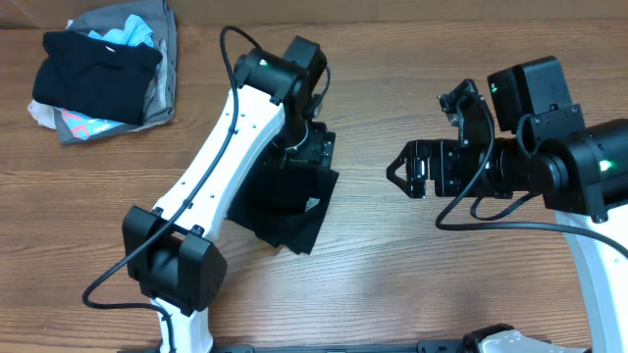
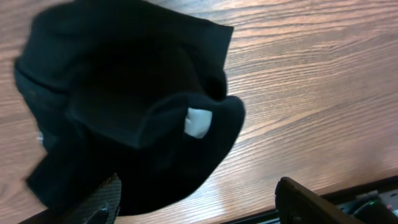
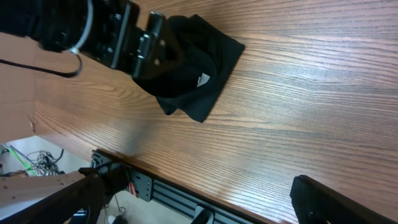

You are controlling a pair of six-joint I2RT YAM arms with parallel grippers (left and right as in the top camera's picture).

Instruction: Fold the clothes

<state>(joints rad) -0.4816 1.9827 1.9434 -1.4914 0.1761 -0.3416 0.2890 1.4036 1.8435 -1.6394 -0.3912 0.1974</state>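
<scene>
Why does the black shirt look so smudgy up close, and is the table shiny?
Left wrist view: the black T-shirt is blurred, its folds lost in darkness; only the white tag stands out. Right wrist view: pale glare on the table. Overhead view: sharp, evenly lit.

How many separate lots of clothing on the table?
2: the black soft-fabric T-shirt, mid-table under the left arm; the heap of mixed black, grey, light-blue and pink garments, top-left corner. The arm may hide more.
</scene>
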